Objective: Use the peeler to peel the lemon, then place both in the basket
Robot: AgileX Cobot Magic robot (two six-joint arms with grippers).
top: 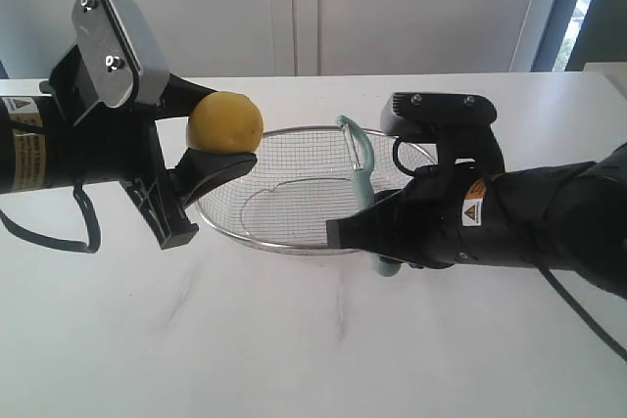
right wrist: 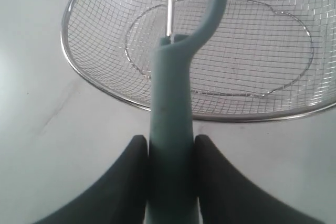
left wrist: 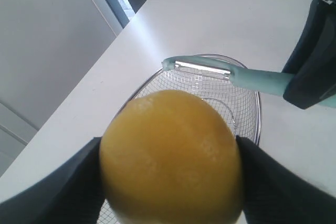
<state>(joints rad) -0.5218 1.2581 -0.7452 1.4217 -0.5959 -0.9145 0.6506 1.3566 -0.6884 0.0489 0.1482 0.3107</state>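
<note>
Both pincers are loaded. The left pincer [top: 217,127] clamps the lemon [top: 226,120] between its dark fingers, holding it in the air by the left end of the wire-mesh basket [top: 294,241], which sits on the white counter [top: 294,340]. Its wrist view shows the fruit blurred, its lower part cut off and its far side hidden.

The right pincer [top: 377,232] grips the peeler [top: 362,159] by its teal handle, with the head over the basket and apart from the lemon. From outside, the pincer hides most of the handle; only the butt pokes out below. In the right wrist view the head is cut off and the blade is just a thin line.
</note>
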